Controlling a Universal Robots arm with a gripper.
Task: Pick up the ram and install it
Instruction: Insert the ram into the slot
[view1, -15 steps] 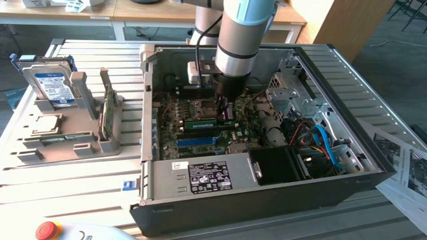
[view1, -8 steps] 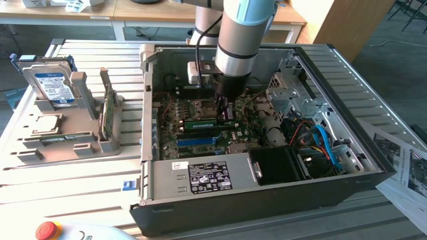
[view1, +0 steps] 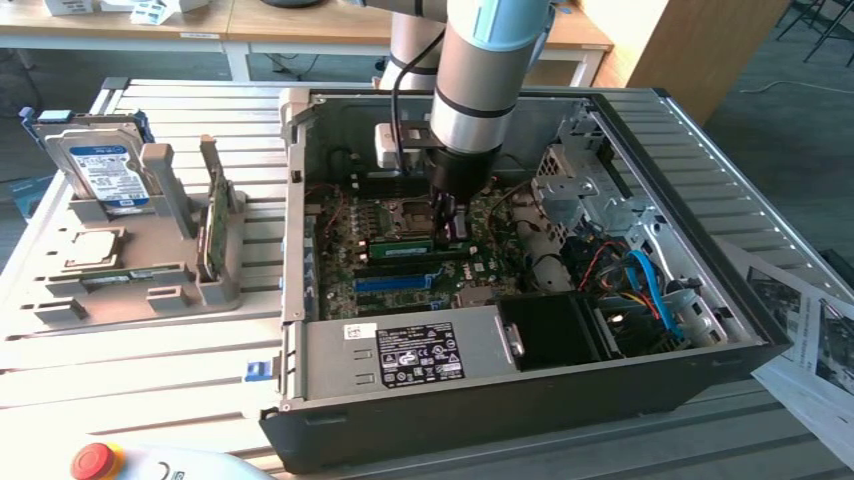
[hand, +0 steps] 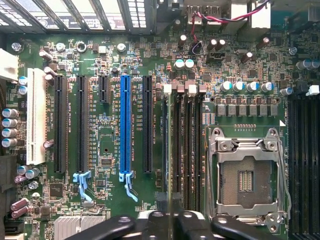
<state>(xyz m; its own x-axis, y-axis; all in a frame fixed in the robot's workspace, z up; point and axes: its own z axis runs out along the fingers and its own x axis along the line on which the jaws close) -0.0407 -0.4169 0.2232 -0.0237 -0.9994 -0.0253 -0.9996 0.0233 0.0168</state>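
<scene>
**Installation in hand: gripper (view1: 457, 232) at the ram (hand: 170, 150)**

The gripper reaches down inside the case (view1: 534, 420), over 1 end of the ram; pinching it or just clear, I cannot tell. The ram stands on edge among the black memory slots (hand: 187, 150), between the blue slot (hand: 125, 125) and the CPU socket (hand: 247, 175). Seating likely calls for straight downward pressure.

Open computer case (view1: 534, 410); hard drive (view1: 94, 165) upright in grey rack (view1: 200, 290).
</scene>
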